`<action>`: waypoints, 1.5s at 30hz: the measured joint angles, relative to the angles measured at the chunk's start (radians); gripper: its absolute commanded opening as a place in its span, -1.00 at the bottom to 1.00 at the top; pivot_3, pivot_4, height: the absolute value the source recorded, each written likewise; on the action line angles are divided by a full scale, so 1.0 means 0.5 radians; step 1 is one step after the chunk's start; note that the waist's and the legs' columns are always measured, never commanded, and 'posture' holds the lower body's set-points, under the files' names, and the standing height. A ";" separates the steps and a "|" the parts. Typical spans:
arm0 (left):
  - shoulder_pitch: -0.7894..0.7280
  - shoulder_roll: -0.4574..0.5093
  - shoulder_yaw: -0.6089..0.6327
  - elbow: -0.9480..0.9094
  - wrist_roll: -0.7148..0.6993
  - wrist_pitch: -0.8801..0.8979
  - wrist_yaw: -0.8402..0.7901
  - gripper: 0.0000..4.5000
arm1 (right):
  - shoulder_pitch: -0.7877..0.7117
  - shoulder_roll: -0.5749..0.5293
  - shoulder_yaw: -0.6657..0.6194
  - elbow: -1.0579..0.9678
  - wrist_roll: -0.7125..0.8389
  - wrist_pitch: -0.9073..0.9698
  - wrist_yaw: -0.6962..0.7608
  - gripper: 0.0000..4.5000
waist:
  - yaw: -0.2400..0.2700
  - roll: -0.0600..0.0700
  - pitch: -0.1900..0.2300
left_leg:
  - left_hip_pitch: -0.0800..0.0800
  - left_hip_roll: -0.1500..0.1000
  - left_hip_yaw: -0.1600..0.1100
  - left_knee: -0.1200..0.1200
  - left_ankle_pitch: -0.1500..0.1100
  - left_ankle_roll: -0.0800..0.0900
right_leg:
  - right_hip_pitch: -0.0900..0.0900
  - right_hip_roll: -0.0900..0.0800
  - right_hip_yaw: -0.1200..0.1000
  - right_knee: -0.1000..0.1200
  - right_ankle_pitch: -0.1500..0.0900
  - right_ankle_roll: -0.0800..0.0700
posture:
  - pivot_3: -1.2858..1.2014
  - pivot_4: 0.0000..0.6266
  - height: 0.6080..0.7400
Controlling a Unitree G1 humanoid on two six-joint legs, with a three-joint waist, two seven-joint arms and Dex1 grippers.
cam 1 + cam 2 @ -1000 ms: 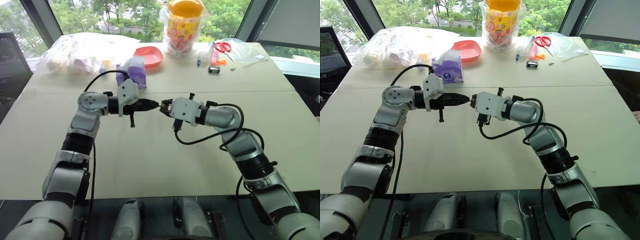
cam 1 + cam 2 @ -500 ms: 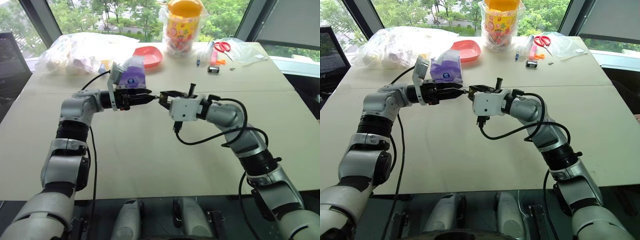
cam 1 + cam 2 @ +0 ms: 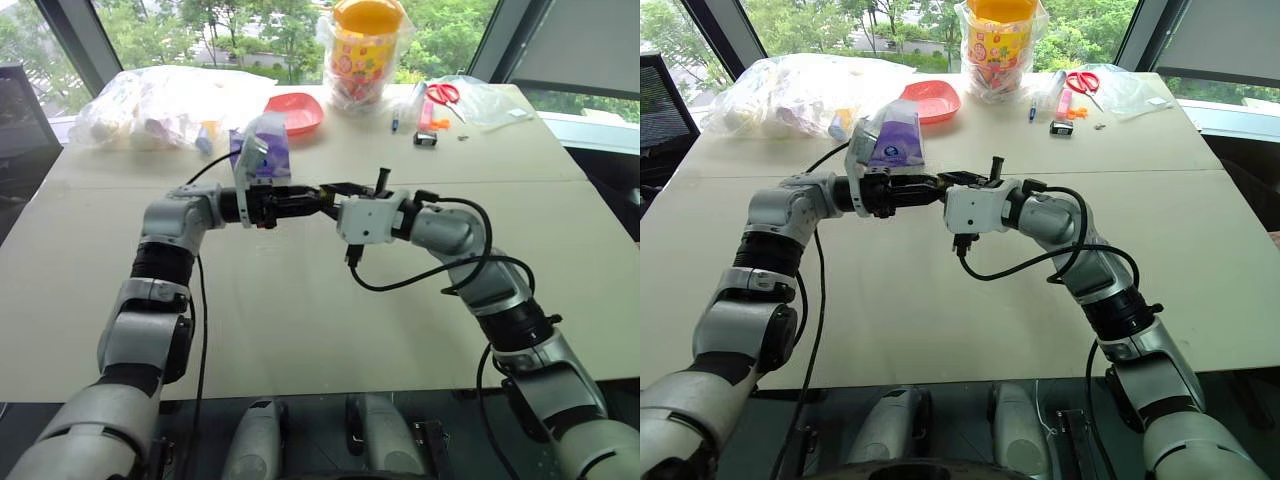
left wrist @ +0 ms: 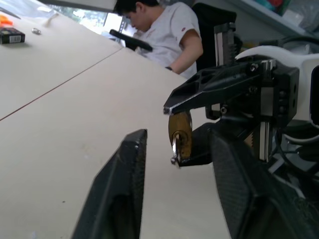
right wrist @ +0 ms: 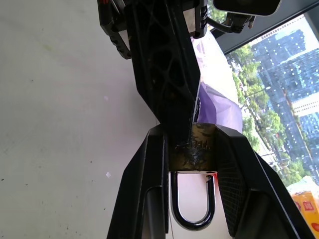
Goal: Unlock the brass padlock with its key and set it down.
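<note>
My right gripper [image 3: 326, 191] is shut on the brass padlock [image 5: 195, 149] and holds it in the air above the middle of the table. The padlock's body sits between the right fingers [image 5: 149, 169], and its shackle [image 5: 192, 211] points back toward that wrist. The small silvery key [image 4: 173, 152] sticks out of the padlock's [image 4: 180, 135] far end. My left gripper [image 3: 316, 198] comes in level from the left, tip to tip with the right one. Its fingers [image 4: 130, 169] stand apart on either side of the key without clasping it.
A purple tissue pack [image 3: 266, 150] stands just behind my grippers. A red plate [image 3: 298, 112], clear plastic bags [image 3: 160, 100], a yellow jar in a bag [image 3: 370, 45], scissors [image 3: 447, 95] and a small black box [image 3: 427, 138] lie along the far edge. A person [image 4: 167, 30] sits at the right side of the table.
My left wrist has rolled, and its fingers, shut a second ago, now stand apart at the padlock's end. The right gripper keeps its hold and has barely moved.
</note>
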 measured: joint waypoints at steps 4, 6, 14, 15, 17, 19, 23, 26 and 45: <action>-0.009 -0.004 -0.001 0.017 -0.001 -0.003 -0.010 -1.00 | 0.000 -0.001 -0.002 -0.001 -0.011 0.001 -0.003 -0.68 | 0.000 0.000 0.000 | 0.000 0.000 0.000 0.000 0.000 0.000 | 0.000 0.000 0.000 0.000 0.000 0.000 | 0.03 -0.52 1.00; -0.009 -0.006 -0.001 0.018 0.002 -0.011 -0.008 -1.00 | 0.000 -0.001 -0.002 -0.001 -0.016 0.001 -0.003 -0.68 | 0.000 0.000 0.000 | 0.000 0.000 0.000 0.000 0.000 0.000 | 0.000 0.000 0.000 0.000 0.000 0.000 | 0.03 -0.52 1.00; -0.009 -0.016 -0.001 0.021 0.031 -0.046 0.017 -1.00 | 0.001 -0.002 -0.005 -0.004 -0.009 0.028 0.007 -0.02 | 0.001 0.000 0.000 | 0.000 0.000 0.000 0.000 0.000 0.000 | 0.000 0.000 0.000 0.000 0.000 0.000 | 0.03 -0.52 1.00; -0.009 -0.016 -0.002 0.021 0.036 -0.048 0.024 -1.00 | 0.002 -0.001 -0.005 -0.009 0.002 0.041 0.017 0.17 | 0.001 0.000 0.000 | 0.000 0.000 0.000 0.000 0.000 0.000 | 0.000 0.000 0.000 0.000 0.000 0.000 | 0.03 -0.52 1.00; -0.008 -0.015 -0.002 0.020 0.037 -0.048 0.034 -1.00 | 0.022 -0.018 -0.006 -0.022 0.016 0.068 0.044 0.60 | 0.002 0.000 0.000 | 0.000 0.000 0.000 0.000 0.000 0.000 | 0.000 0.000 0.000 0.000 0.000 0.000 | 0.03 -0.52 1.00; -0.001 -0.012 -0.002 0.012 0.037 -0.048 0.038 -1.00 | 0.058 -0.052 -0.012 -0.027 0.017 0.098 0.048 0.99 | 0.005 0.000 0.000 | 0.000 0.000 0.000 0.000 0.000 0.000 | 0.000 -0.001 0.000 0.000 0.000 0.000 | 0.03 -0.52 1.00; 0.048 0.026 -0.001 -0.019 0.037 -0.040 0.048 -1.00 | 0.222 -0.162 -0.133 -0.120 0.074 0.245 0.073 0.86 | 0.007 0.000 0.000 | -0.001 0.000 0.000 0.000 0.000 0.000 | 0.000 -0.001 0.000 -0.001 0.000 0.000 | 0.03 -0.52 1.00; 0.077 0.056 0.001 -0.054 0.035 -0.031 0.048 -1.00 | 0.343 -0.082 -0.308 -0.274 0.301 0.520 0.083 0.34 | 0.002 0.000 0.000 | 0.000 0.001 0.000 0.000 0.000 0.000 | 0.000 0.000 0.000 0.000 0.000 0.000 | 0.03 -0.52 1.00; 0.158 0.054 -0.036 -0.379 -0.031 0.101 -0.035 -1.00 | 0.287 0.097 -0.427 -0.746 0.964 1.433 -0.044 -0.97 | 0.005 0.000 0.000 | 0.000 0.001 -0.001 0.000 0.000 0.000 | 0.000 -0.001 0.000 0.000 0.000 -0.001 | 0.03 -0.52 1.00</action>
